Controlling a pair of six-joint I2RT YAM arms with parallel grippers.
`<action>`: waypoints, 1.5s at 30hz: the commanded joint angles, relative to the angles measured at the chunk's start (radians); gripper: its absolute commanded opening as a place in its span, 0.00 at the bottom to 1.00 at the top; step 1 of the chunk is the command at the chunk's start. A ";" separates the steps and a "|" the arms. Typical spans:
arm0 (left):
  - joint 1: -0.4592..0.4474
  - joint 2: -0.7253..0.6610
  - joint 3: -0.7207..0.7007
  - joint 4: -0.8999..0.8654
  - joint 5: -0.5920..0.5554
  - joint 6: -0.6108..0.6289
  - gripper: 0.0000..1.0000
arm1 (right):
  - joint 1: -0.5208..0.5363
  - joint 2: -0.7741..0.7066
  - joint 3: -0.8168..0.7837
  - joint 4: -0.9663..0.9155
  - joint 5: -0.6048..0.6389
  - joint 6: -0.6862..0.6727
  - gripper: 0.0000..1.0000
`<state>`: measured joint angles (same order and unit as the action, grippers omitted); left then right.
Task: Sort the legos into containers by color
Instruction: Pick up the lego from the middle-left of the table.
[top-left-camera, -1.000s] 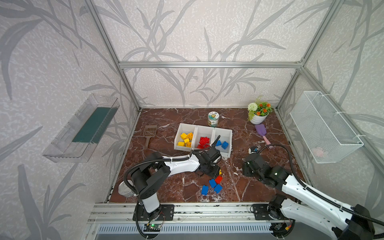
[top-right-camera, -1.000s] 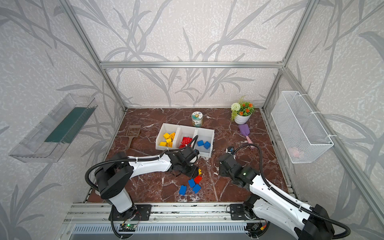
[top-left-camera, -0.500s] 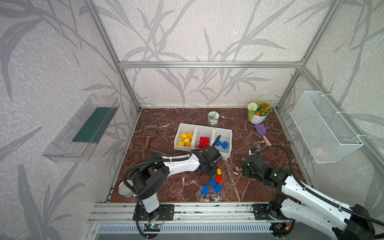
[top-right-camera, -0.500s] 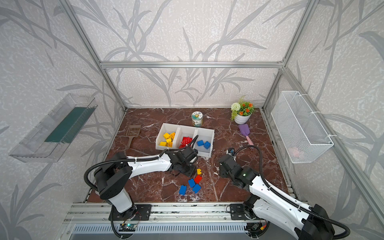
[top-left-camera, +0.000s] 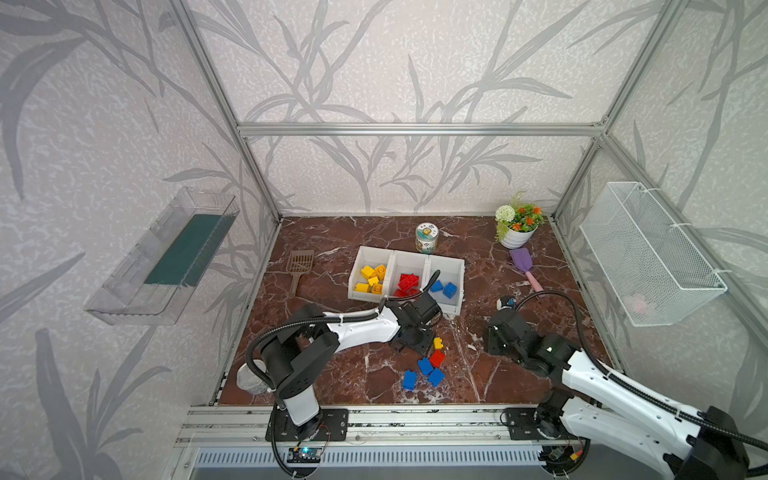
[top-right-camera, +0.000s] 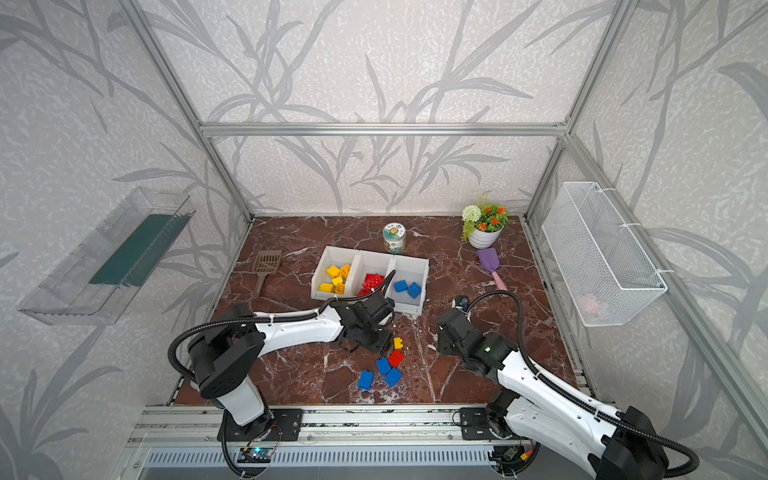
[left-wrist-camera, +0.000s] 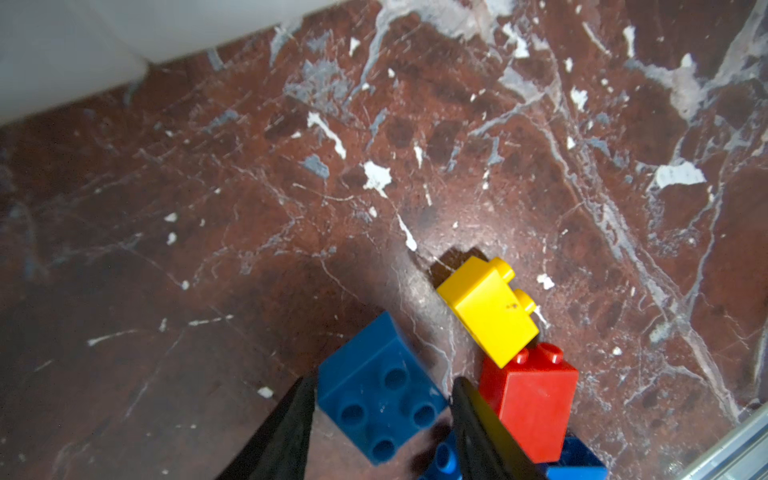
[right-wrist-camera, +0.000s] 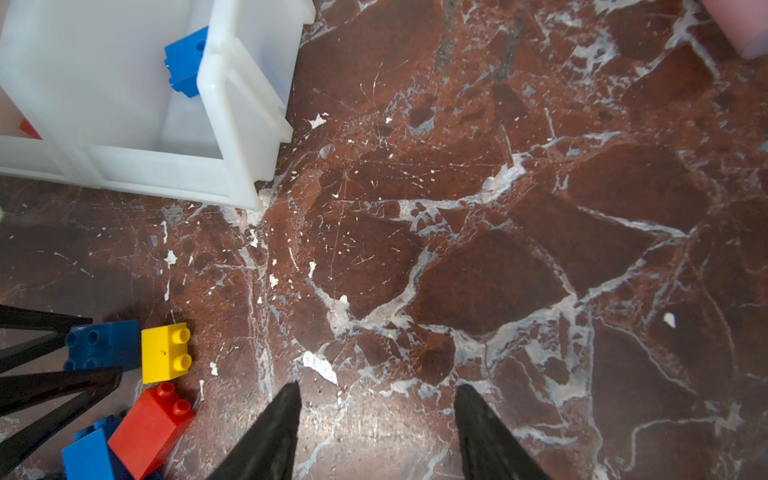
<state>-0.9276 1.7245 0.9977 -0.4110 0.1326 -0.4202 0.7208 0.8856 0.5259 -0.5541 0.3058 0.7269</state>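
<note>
One blue brick (left-wrist-camera: 376, 399) lay cornerwise between the fingers of the left tool (left-wrist-camera: 381, 380), grip uncertain; the right tool (right-wrist-camera: 376, 388) gaped, well apart.

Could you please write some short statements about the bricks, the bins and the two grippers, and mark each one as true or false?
1. Each of the three white bins holds bricks of one colour only. True, as far as the top views show.
2. The right gripper is shut on a brick. False: it is open and empty, above bare table.
3. A blue brick lies between the fingers of the left gripper. True.
4. Only blue bricks lie outside the bins. False: a yellow brick and a red brick lie there too.
5. The purple scoop lies inside a bin. False: it lies on the table, near the flower pot.
</note>
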 joint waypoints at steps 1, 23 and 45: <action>-0.002 0.032 0.016 0.009 0.024 -0.010 0.51 | -0.003 -0.016 -0.013 -0.010 0.013 0.012 0.61; -0.004 0.099 0.103 -0.145 -0.123 0.097 0.59 | -0.003 -0.002 -0.027 0.002 0.010 0.021 0.61; -0.002 0.103 0.177 -0.140 -0.108 0.157 0.23 | -0.003 -0.030 -0.020 -0.031 0.031 0.019 0.60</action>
<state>-0.9287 1.8408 1.1446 -0.5301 0.0296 -0.2939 0.7208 0.8864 0.5072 -0.5541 0.3073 0.7372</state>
